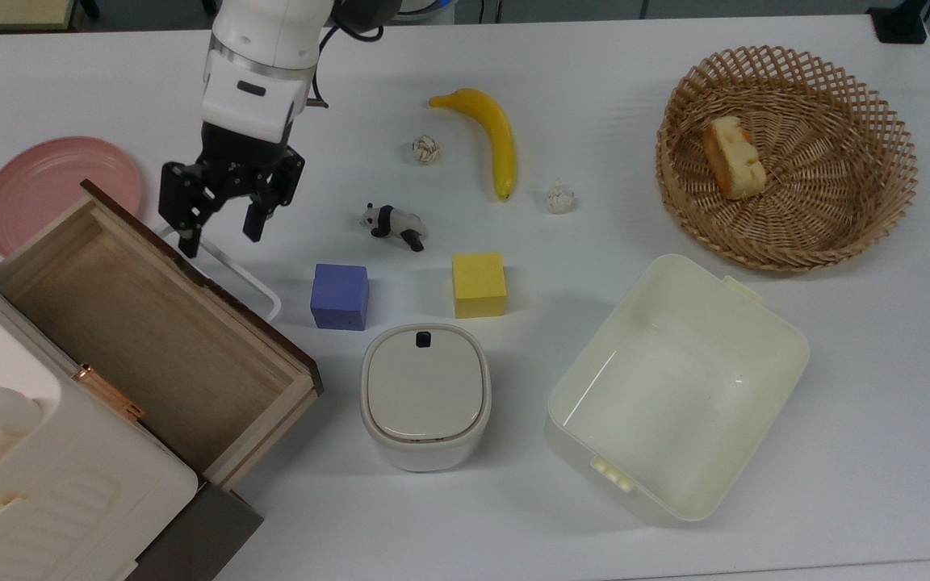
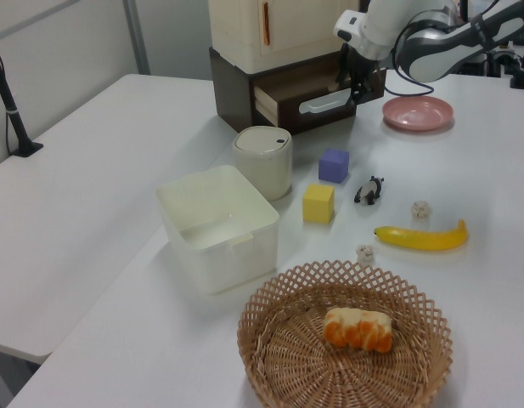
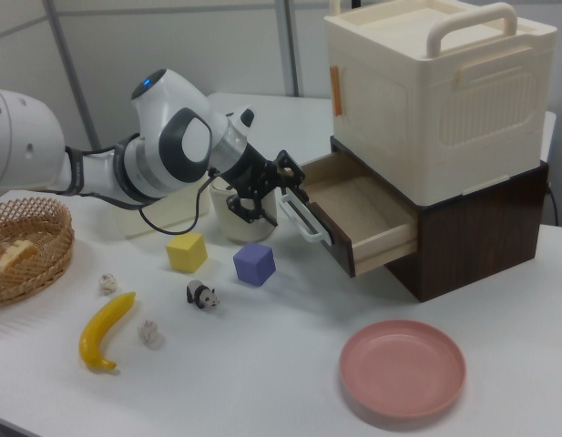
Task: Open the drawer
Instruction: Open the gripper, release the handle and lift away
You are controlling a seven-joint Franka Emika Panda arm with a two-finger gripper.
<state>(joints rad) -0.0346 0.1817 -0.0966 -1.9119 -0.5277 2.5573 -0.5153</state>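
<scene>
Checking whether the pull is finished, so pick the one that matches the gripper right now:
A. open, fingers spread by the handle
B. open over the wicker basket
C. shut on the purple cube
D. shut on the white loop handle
A: in the top view the gripper has its fingers spread apart at the white loop handle of the pulled-out drawer, clamping nothing.
</scene>
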